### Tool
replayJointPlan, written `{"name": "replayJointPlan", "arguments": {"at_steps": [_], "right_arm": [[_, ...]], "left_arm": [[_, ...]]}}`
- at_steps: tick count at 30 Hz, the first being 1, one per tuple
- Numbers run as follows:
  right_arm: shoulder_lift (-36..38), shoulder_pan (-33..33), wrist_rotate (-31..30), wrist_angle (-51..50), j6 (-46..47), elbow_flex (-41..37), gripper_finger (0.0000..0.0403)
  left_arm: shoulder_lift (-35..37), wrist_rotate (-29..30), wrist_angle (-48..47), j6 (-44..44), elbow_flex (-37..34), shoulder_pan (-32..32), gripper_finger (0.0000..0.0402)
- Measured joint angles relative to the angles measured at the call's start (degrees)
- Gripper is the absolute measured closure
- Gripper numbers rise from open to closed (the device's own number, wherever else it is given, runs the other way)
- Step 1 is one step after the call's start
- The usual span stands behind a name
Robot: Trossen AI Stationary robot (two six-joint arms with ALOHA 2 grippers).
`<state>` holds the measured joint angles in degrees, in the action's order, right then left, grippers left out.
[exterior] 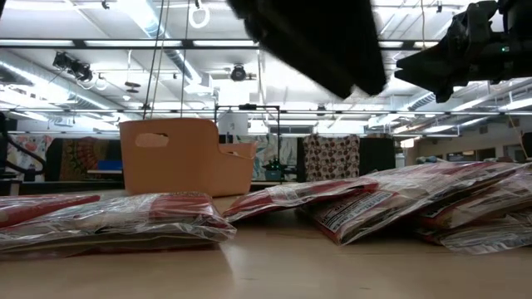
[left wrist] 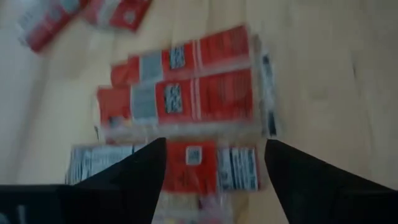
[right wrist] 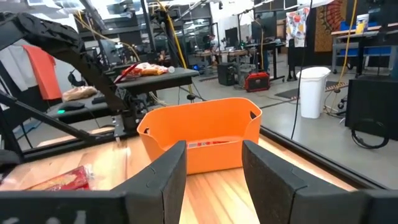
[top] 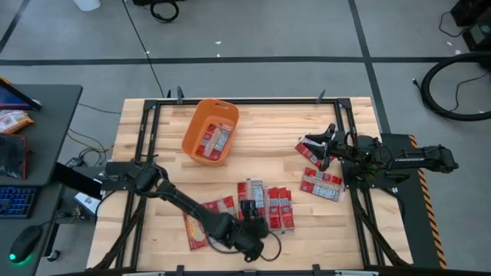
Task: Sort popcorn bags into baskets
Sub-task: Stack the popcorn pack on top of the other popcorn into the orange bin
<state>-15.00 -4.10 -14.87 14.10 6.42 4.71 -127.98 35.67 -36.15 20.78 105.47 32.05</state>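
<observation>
Red and white popcorn bags lie flat on the wooden table: a cluster near the front middle [top: 272, 207], some to its left [top: 201, 224], and two groups at the right [top: 321, 184], [top: 307, 153]. The orange basket [top: 210, 130] stands at the far middle with bags inside [top: 215, 140]. My left gripper [top: 249, 207] is open, held above the front cluster, its fingers clear of the bags below. My right gripper [top: 313, 144] is open and empty, raised above the table at the right, and faces the basket [right wrist: 199, 134].
A black metal frame [top: 146, 146] runs along the table's edges. The left arm [top: 184, 203] stretches over the front-left bags. Bare wood lies between the basket and the right-hand bags. A desk with a keyboard [top: 19, 201] stands off the table's left.
</observation>
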Motion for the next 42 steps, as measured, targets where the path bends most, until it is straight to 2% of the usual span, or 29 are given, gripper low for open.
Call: {"name": "replayJointPlan", "arguments": {"at_steps": [5,16,26,30,35,42], "right_arm": [[-0.02,0.0,0.79,-0.25,-0.18,0.0,0.0243],[-0.39,0.0,4.66,-0.62,-0.18,0.0,0.0243],[-0.37,0.0,4.66,-0.82,-0.18,0.0,0.0243],[-0.37,0.0,4.66,-0.8,-0.15,0.0,0.0243],[-0.37,0.0,4.66,-0.84,0.05,0.0,0.0243],[-0.37,0.0,5.53,-0.86,0.06,0.0,0.0243]], "left_arm": [[-3.54,4.85,1.3,-0.46,-0.1,1.99,0.0125],[-6.94,9.12,-2.61,-0.47,-0.12,2.7,0.0125],[-8.01,9.57,-7.5,-1.01,-0.15,2.59,0.0125],[-8.01,9.17,-9.15,1.4,-0.15,1.95,0.0131],[-8.01,5.71,-9.43,4.52,-0.15,1.15,0.017],[-8.01,4.24,-10.13,7.31,-0.13,0.79,0.0266]]}}
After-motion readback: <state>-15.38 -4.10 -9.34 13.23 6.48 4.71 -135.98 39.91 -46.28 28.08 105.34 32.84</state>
